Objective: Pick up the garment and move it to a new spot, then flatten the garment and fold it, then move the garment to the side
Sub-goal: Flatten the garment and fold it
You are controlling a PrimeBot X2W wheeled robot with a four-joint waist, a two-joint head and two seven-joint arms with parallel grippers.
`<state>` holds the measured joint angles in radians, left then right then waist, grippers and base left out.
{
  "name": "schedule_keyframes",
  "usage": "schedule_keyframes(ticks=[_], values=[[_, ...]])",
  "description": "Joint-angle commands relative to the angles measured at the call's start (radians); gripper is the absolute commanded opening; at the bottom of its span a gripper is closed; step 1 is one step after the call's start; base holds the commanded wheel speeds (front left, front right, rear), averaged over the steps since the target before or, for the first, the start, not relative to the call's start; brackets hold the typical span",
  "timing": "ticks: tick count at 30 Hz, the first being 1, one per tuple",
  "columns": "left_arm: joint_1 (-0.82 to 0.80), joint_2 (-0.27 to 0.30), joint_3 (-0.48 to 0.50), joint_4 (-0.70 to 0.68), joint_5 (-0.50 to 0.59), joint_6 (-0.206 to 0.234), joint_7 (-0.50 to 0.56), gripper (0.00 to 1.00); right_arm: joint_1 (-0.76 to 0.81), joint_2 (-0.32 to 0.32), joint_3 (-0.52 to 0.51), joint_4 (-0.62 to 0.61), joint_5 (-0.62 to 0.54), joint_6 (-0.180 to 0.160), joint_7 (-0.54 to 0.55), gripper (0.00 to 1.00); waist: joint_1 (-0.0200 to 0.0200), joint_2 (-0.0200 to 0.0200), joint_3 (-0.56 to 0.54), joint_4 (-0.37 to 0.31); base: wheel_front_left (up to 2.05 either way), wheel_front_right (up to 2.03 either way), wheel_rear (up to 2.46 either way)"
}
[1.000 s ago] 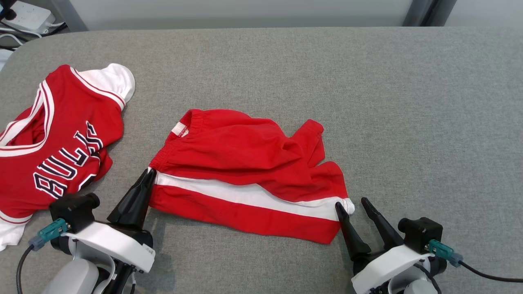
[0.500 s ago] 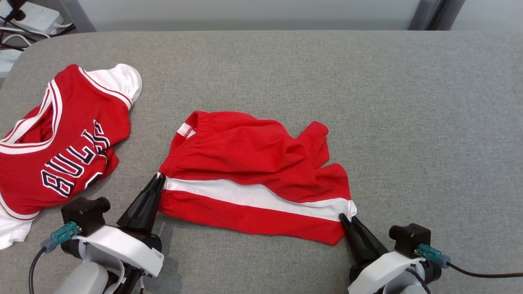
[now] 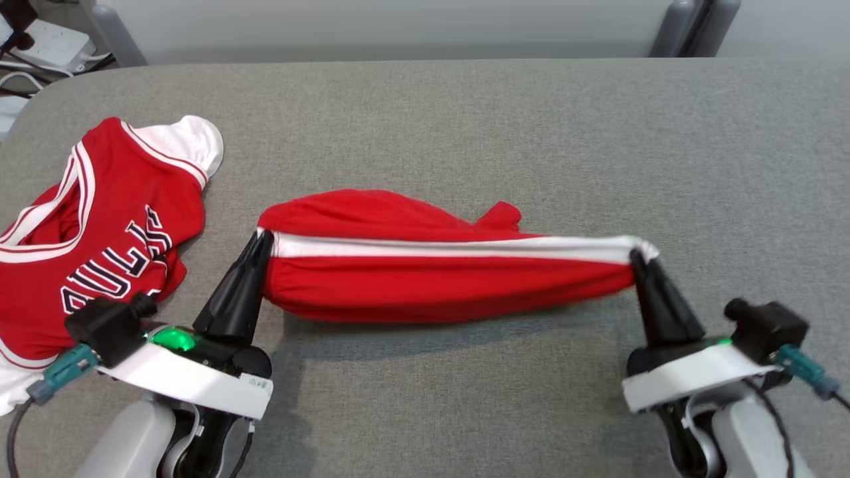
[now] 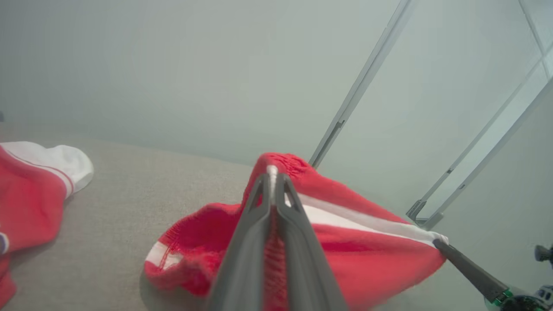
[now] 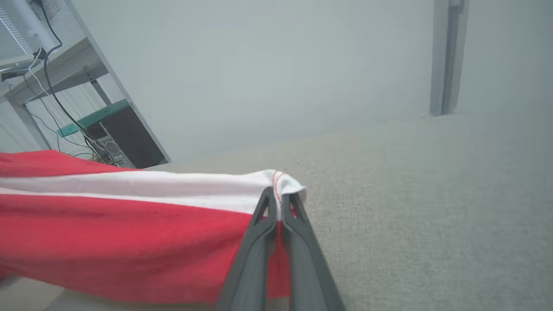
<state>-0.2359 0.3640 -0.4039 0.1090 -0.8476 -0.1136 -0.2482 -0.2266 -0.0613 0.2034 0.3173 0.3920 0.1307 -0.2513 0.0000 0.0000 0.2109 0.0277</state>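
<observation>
Red white-striped shorts (image 3: 438, 285), stretched taut

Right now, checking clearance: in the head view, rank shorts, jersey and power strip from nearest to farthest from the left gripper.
1. Red shorts: pinched in the left gripper, stretching to its right.
2. Jersey: lying just to its left.
3. Power strip: off the table, far upper left.

Left of the shorts (image 3: 438, 289), the jersey (image 3: 113, 219) runs off the edge, its lettering partly hidden.
</observation>
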Motion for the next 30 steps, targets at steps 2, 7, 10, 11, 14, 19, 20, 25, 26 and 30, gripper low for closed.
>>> schedule_keyframes(ticks=[2, 7, 10, 11, 14, 19, 20, 25, 26, 30], values=[[-0.055, 0.027, 0.05, -0.088, -0.097, -0.012, 0.007, 0.0, -0.051, -0.009, -0.013, -0.106, 0.001, 0.0, -0.011, 0.0, 0.0, 0.0, -0.014, -0.016, 0.0, 0.0, 0.0], [-0.145, 0.066, 0.057, -0.205, -0.277, -0.016, 0.118, 0.0, -0.132, -0.055, -0.015, -0.217, 0.041, 0.0, -0.011, 0.0, 0.0, 0.0, -0.033, -0.042, 0.0, 0.0, 0.0], [-0.225, 0.084, 0.102, -0.263, -0.394, -0.016, 0.185, 0.0, -0.199, -0.095, -0.031, -0.276, 0.069, 0.0, -0.011, 0.0, 0.0, 0.0, -0.05, -0.062, 0.0, 0.0, 0.0], [-0.251, 0.085, 0.118, -0.278, -0.435, -0.009, 0.208, 0.0, -0.22, -0.107, -0.039, -0.295, 0.076, 0.0, -0.011, 0.0, 0.0, 0.0, -0.058, -0.07, 0.0, 0.0, 0.0], [-0.295, 0.082, 0.143, -0.311, -0.52, 0.026, 0.26, 0.0, -0.256, -0.138, -0.052, -0.333, 0.085, 0.0, -0.011, 0.0, 0.0, 0.0, -0.076, -0.088, 0.0, 0.0, 0.0], [-0.348, 0.096, 0.174, -0.423, -0.652, 0.18, 0.372, 0.0, -0.266, -0.222, -0.103, -0.44, 0.066, 0.0, -0.011, 0.0, 0.0, 0.0, -0.124, -0.123, 0.0, 0.0, 0.0], [-0.35, 0.099, 0.18, -0.45, -0.671, 0.215, 0.387, 0.0, -0.259, -0.241, -0.115, -0.47, 0.054, 0.0, -0.01, 0.0, 0.0, 0.0, -0.128, -0.13, 0.0, 0.0, 0.0], [-0.357, 0.085, 0.188, -0.612, -0.807, 0.4, 0.473, 0.0, -0.252, -0.296, -0.251, -0.668, 0.009, 0.0, 0.041, 0.0, 0.0, 0.0, -0.123, -0.145, 0.0, 0.0, 0.0], [-0.355, 0.084, 0.183, -0.633, -0.828, 0.434, 0.489, 0.0, -0.259, -0.298, -0.261, -0.692, 0.009, 0.0, 0.065, 0.0, 0.0, 0.0, -0.119, -0.147, 0.0, 0.0, 0.0], [-0.355, 0.119, 0.145, -0.591, -0.807, 0.496, 0.522, 0.0, -0.322, -0.283, -0.171, -0.623, 0.034, 0.0, 0.171, 0.0, 0.0, 0.0, -0.086, -0.155, 0.0, 0.0, 0.0]])
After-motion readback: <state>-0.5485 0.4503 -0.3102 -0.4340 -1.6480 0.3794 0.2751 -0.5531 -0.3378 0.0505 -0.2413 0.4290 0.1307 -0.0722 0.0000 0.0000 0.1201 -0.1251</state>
